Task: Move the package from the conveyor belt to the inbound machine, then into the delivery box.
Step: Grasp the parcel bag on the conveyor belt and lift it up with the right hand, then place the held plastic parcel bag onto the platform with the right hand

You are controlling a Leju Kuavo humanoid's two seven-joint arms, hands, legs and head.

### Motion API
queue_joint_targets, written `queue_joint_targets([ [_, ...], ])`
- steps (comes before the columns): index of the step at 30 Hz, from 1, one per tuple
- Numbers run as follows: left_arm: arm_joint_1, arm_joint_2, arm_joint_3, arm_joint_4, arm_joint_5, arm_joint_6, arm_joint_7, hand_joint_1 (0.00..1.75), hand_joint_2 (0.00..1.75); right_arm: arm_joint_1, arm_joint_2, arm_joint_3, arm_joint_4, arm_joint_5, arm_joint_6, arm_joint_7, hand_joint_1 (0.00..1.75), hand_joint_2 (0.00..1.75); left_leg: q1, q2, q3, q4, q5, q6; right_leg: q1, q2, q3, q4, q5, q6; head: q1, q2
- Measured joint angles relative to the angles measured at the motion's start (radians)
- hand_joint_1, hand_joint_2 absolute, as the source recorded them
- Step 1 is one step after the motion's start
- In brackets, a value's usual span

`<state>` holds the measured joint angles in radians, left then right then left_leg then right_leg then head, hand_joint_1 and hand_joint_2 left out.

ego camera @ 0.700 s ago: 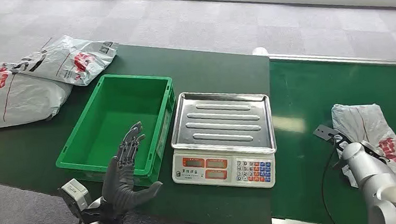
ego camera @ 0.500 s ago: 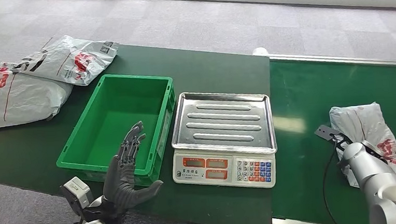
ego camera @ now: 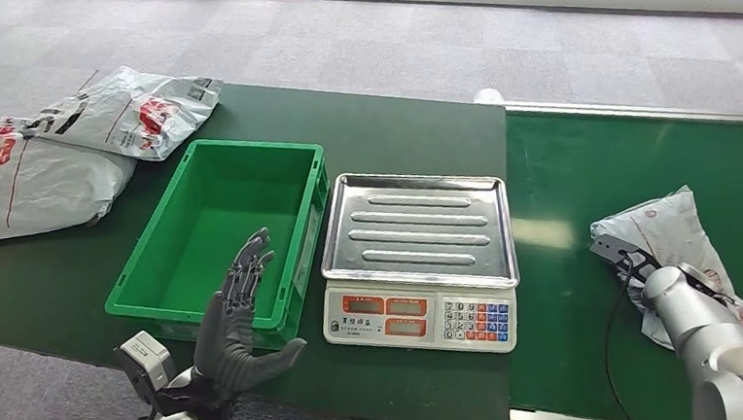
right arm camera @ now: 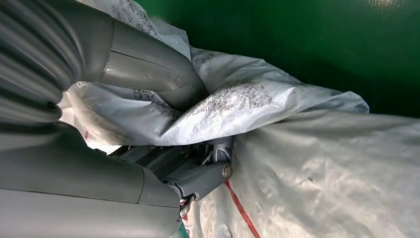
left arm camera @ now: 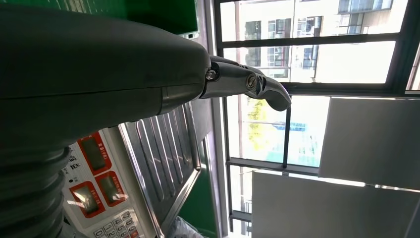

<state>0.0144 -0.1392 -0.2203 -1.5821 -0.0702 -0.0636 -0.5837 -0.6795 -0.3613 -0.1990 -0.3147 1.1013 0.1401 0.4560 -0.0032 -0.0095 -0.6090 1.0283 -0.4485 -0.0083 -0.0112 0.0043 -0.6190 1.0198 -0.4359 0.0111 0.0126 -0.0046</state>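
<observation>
On the right, the right robot hand [right arm camera: 163, 148] grasps a crumpled grey package [ego camera: 676, 235] lying on the green conveyor belt [ego camera: 561, 179]. The left robot hand [ego camera: 236, 321] hovers released, fingers spread, near the green box [ego camera: 205, 176]; a scale [ego camera: 417, 256] sits between.

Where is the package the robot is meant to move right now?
In the head view the package lies on the conveyor belt at the right, right of the scale, pinched by the right hand.
</observation>
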Motion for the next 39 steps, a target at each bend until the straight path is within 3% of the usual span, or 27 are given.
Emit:
queue_joint_targets([
  [2, -0.001, 0.0, 0.0, -0.004, 0.0, 0.0, 0.01, 0.0, 1.75, 0.0, 0.0, -0.001, 0.0, -0.002, -0.023, -0.023, 1.75, 1.75, 0.0, 0.0, -0.001, 0.0, 0.0, 0.0, 0.0, 0.0, 0.0, 0.0, 0.0, 0.0, 0.0, 0.0],
  [4, 0.004, 0.0, 0.0, -0.015, 0.0, 0.001, 0.017, 0.0, 1.75, 0.003, 0.003, -0.008, -0.002, -0.027, -0.11, -0.118, 1.75, 1.75, 0.0, 0.0, -0.003, 0.0, 0.0, 0.0, 0.0, 0.0, 0.0, 0.0, 0.0, 0.0, 0.0, 0.0],
  [6, 0.018, 0.0, 0.001, -0.035, -0.004, 0.011, 0.016, 0.0, 1.75, 0.011, 0.016, -0.028, -0.023, -0.11, -0.266, -0.339, 1.75, 1.75, 0.0, 0.001, -0.008, -0.001, -0.001, -0.001, 0.0, 0.001, 0.0, 0.0, 0.0, 0.0, 0.0, 0.0],
  [9, 0.042, 0.0, 0.002, -0.065, -0.013, 0.034, 0.003, 0.0, 1.75, 0.033, 0.067, -0.072, -0.117, -0.326, -0.486, -0.776, 1.75, 1.75, 0.0, 0.003, -0.005, -0.001, -0.001, -0.002, 0.0, 0.003, -0.002, 0.0, 0.0, 0.0, 0.0, 0.0],
  [10, 0.045, 0.0, 0.002, -0.069, -0.014, 0.041, -0.001, 0.0, 1.75, 0.05, 0.093, -0.079, -0.174, -0.408, -0.525, -0.881, 1.75, 1.75, 0.001, 0.003, -0.003, -0.001, -0.001, -0.002, 0.001, 0.003, -0.002, 0.0, 0.0, 0.0, 0.0, 0.0],
  [12, 0.042, 0.0, 0.002, -0.071, -0.013, 0.054, -0.005, 0.0, 1.75, 0.101, 0.152, -0.069, -0.318, -0.547, -0.57, -0.985, 1.75, 1.75, 0.002, 0.001, -0.001, -0.001, 0.0, -0.003, 0.002, 0.001, -0.001, 0.0, 0.0, -0.001, 0.0, 0.0],
  [17, 0.021, 0.0, 0.002, -0.068, -0.012, 0.062, -0.006, 0.0, 1.75, 0.227, 0.259, 0.057, -0.638, -0.653, -0.612, -1.018, 1.75, 1.75, 0.003, -0.005, -0.002, -0.003, 0.001, -0.005, 0.002, -0.003, -0.001, 0.001, -0.001, -0.003, 0.0, 0.0],
  [24, -0.02, 0.0, 0.002, -0.045, -0.013, 0.06, -0.006, 0.0, 1.75, 0.308, 0.337, 0.276, -0.903, -0.571, -0.571, -0.965, 1.75, 1.75, 0.003, -0.004, -0.002, -0.003, 0.001, -0.006, 0.002, -0.002, -0.002, 0.001, -0.002, -0.003, 0.0, 0.0],
  [31, -0.045, 0.0, 0.0, -0.017, -0.04, 0.018, -0.009, 0.0, 1.75, 0.304, 0.374, 0.46, -0.913, -0.332, -0.273, -0.668, 1.75, 1.75, 0.003, -0.001, -0.001, -0.002, 0.001, -0.005, 0.002, 0.0, -0.002, 0.001, -0.001, -0.004, 0.0, 0.0],
  [35, -0.071, -0.002, -0.001, -0.003, -0.05, 0.01, 0.02, 0.0, 1.75, 0.249, 0.427, 0.514, -0.798, -0.325, -0.207, -0.612, 1.69, 1.75, 0.003, -0.002, -0.001, -0.003, 0.003, -0.007, 0.003, -0.001, -0.002, 0.001, 0.0, -0.005, 0.0, 0.0],
  [38, -0.086, -0.003, -0.001, 0.005, -0.052, 0.01, 0.027, 0.0, 1.75, 0.21, 0.456, 0.534, -0.716, -0.325, -0.188, -0.607, 0.38, 1.75, 0.003, -0.002, -0.001, -0.002, 0.003, -0.007, 0.003, 0.0, -0.002, 0.001, 0.0, -0.005, 0.0, 0.0],
  [39, -0.089, -0.003, -0.001, 0.008, -0.051, 0.01, 0.027, 0.0, 1.75, 0.2, 0.463, 0.539, -0.695, -0.323, -0.181, -0.602, 0.0, 1.31, 0.003, -0.002, -0.001, -0.002, 0.003, -0.007, 0.003, 0.0, -0.002, 0.001, 0.0, -0.005, 0.0, 0.0],
])
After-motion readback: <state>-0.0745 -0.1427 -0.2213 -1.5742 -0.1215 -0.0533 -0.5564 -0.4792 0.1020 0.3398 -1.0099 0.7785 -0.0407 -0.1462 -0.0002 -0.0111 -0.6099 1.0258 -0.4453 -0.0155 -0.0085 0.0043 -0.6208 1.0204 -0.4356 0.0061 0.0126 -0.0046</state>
